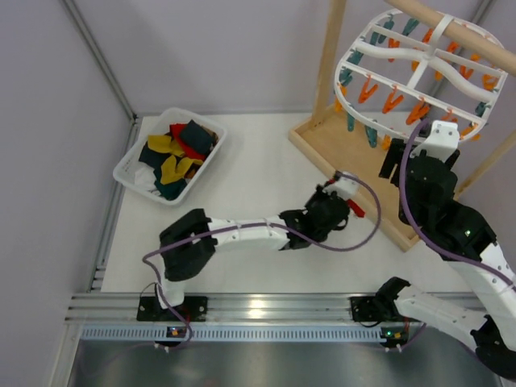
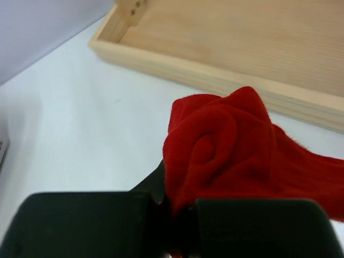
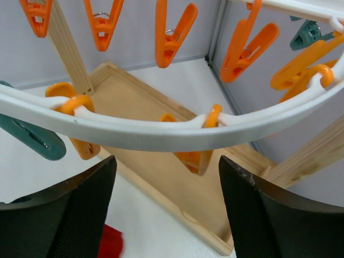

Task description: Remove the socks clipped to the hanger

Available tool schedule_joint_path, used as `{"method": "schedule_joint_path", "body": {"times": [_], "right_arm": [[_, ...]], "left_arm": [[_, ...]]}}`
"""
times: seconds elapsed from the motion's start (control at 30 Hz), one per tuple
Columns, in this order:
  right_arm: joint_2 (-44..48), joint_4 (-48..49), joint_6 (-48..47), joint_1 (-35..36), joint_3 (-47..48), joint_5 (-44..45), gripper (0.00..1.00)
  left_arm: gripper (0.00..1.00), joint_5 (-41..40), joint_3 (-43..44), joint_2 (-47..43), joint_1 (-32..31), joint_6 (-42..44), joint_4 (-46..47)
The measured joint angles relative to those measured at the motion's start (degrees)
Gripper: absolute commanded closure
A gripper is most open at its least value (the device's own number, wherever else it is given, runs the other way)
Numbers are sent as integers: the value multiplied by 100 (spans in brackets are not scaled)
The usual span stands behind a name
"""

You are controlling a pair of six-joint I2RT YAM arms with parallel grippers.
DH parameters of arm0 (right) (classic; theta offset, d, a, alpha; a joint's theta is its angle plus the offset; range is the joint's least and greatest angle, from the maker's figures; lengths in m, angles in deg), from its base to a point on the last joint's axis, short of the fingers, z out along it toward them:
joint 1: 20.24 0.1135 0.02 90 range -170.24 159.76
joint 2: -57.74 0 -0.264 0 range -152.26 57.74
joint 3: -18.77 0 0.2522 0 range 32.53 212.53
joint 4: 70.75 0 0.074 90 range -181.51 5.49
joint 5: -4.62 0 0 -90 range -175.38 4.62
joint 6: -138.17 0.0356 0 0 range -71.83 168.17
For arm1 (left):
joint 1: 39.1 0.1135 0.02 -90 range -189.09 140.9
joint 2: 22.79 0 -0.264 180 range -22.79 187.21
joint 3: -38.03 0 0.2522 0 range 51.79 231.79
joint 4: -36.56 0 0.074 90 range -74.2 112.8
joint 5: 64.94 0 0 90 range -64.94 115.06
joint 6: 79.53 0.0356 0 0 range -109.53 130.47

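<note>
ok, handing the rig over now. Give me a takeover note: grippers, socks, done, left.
Left gripper: shut on the red sock, low over the table beside the stand.
Right gripper: open, empty, just under the hanger rim.
Done: a pile of socks lies in the bin; no sock shows on any clip in view.
Left: the red sock probably goes to the bin; then check the clips these views show poorly.
</note>
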Motion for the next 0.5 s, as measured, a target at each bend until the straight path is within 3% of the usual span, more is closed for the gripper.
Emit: {"method": "schedule_joint_path", "body": {"times": [0.1,0.13,0.33,0.5], "right_arm": [[160,-55,181,0,-11,-275,11],[251,-42,240,0,-42,-398,1],[1034,-162,501,0,-409,-1178,1],[1840,-164,621,0,-1119,-1947,0]], "left_arm": [[100,125,-741,-841,610,-693,-247],[100,153,-931,-1091,855,-905,-330],[100,426,-1888,-2140,2114,-1869,-866],[100,920,-2168,-2594,3370,-2277,-1462]]}}
